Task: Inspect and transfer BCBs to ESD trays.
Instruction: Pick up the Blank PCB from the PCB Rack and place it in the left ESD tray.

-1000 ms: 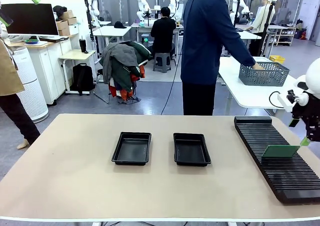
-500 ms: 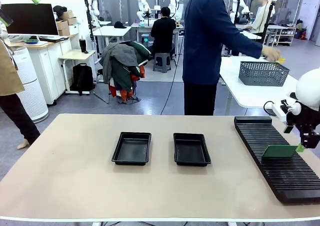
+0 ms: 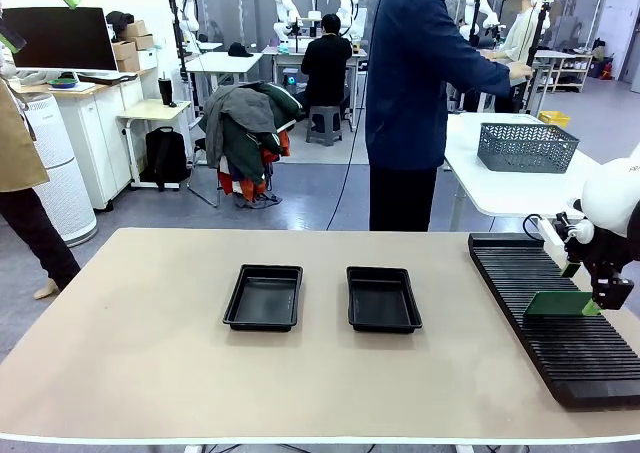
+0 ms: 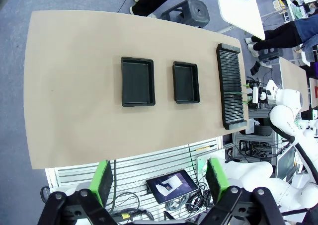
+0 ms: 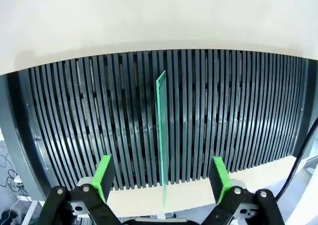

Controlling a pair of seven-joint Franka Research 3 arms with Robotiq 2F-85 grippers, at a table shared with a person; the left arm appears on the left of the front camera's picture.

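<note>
No legible text, label, brand, number or sign anywhere; on the tablet (image 4: pixel 171 185) just below the table (image 4: pixel 74 86), marks too small to read.

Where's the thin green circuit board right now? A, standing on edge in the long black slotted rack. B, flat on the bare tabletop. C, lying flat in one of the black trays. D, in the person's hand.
A: the thin green rectangular circuit board stands on edge in a slot of the long black ribbed plastic rack, with the open right tool astride it.
</note>
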